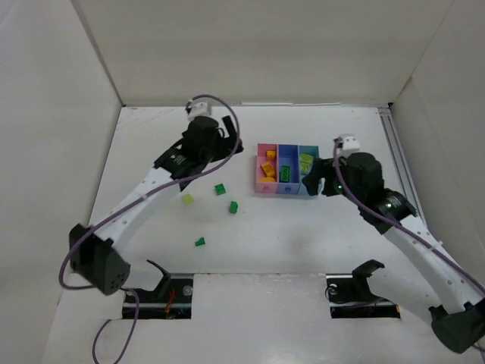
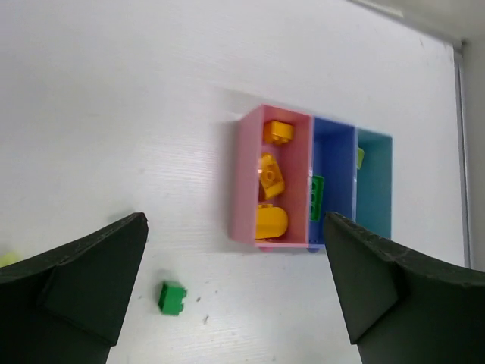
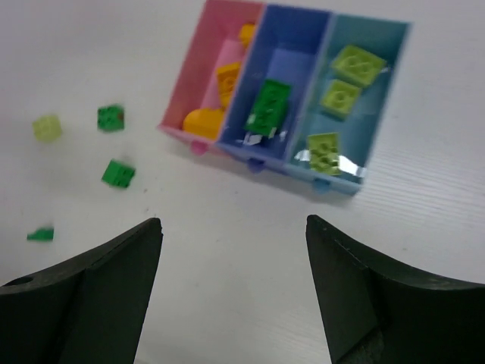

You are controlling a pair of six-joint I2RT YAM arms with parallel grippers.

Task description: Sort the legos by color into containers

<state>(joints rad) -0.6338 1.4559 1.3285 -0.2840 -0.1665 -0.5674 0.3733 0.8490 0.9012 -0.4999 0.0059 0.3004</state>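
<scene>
The containers are joined in a row: pink (image 1: 260,168), medium blue (image 1: 286,155) and light blue (image 1: 314,155). Orange-yellow legos (image 2: 270,176) lie in the pink one, a green lego (image 3: 268,106) in the blue one, and pale lime legos (image 3: 339,97) in the light blue one. On the table lie three green legos (image 1: 220,189) (image 1: 233,206) (image 1: 200,241) and one lime lego (image 1: 186,199). My left gripper (image 1: 216,155) is open and empty, above the table left of the bins, with a green lego (image 2: 172,296) below it. My right gripper (image 1: 317,180) is open and empty at the bins' near right corner.
White walls enclose the table on the left, back and right. A metal rail (image 1: 398,155) runs along the right side. The loose legos also show in the right wrist view, left of the bins (image 3: 118,173).
</scene>
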